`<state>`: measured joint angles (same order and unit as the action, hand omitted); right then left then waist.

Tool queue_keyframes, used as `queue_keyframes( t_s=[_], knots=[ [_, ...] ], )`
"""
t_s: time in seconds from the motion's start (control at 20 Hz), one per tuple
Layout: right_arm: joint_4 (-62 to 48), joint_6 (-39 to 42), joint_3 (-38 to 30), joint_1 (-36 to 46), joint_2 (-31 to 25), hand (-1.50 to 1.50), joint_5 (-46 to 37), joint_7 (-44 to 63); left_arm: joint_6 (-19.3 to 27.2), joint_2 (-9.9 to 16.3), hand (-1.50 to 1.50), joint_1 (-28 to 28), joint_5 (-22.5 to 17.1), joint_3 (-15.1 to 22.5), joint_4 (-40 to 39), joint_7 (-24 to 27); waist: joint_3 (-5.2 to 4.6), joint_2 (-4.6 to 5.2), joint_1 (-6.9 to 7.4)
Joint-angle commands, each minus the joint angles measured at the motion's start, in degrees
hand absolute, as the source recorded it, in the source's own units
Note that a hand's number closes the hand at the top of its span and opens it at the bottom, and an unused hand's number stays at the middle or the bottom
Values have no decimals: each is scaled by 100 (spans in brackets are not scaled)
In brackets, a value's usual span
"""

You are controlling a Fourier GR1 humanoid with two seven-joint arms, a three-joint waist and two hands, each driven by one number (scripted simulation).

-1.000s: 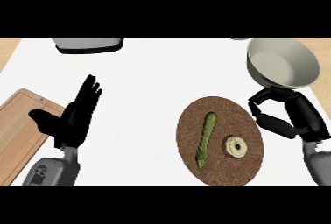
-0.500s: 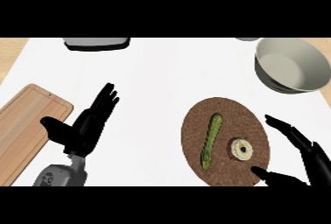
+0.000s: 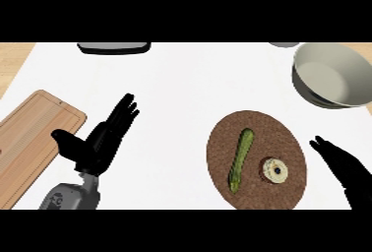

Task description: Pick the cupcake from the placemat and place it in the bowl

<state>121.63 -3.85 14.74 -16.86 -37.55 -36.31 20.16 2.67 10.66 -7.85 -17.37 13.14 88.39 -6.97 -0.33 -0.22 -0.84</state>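
The cupcake (image 3: 274, 170) lies on the right half of the brown oval placemat (image 3: 254, 128), seen from above as a pale ring with a dark middle. The right hand (image 3: 350, 170) shows at the right edge of the view, just off the placemat's right rim. Its fingers (image 3: 325, 146) are stretched out straight and point up and to the left; they hold nothing and do not touch the cupcake, which sits near them, a little below and to the left of the fingertips.

A long green vegetable (image 3: 241, 160) lies on the placemat just left of the cupcake, apart from it, running from upper right to lower left. The bowl (image 3: 334, 74) stands at the upper right of the white counter (image 3: 181, 83), well apart from the placemat, with nothing visible inside.

The left hand (image 3: 98, 140) rests open over the counter at the lower left, fingers up, thumb spread to the left, holding nothing. A wooden cutting board (image 3: 29, 142) lies beside it at the left edge. A dark tray (image 3: 114, 47) sits at the top edge.
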Motion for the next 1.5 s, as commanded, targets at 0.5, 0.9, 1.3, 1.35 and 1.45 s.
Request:
queue_keyframes(
  t_s=[0.5,0.9,1.3,1.35,1.45],
  knots=[
    [-54,2778,658,1829,980,-150,164,3886,-299,21,0,-156,-186,-279,-1,-245,28,32,127],
    [-897,3115,802,2142,1506,-150,-28,4180,-371,-111,0,173,57,-191,44,91,30,27,127],
    [-1378,2994,1096,2041,1959,-150,-688,3818,-223,-500,0,-70,524,-75,-293,173,32,24,86],
    [-1187,3218,684,2064,1834,-150,-500,3702,-328,-340,0,89,306,-266,206,-163,32,19,91],
    [-1617,2937,904,2030,1951,-150,-902,3404,-356,-410,0,-137,353,-365,-168,-132,33,22,84]
  ],
)
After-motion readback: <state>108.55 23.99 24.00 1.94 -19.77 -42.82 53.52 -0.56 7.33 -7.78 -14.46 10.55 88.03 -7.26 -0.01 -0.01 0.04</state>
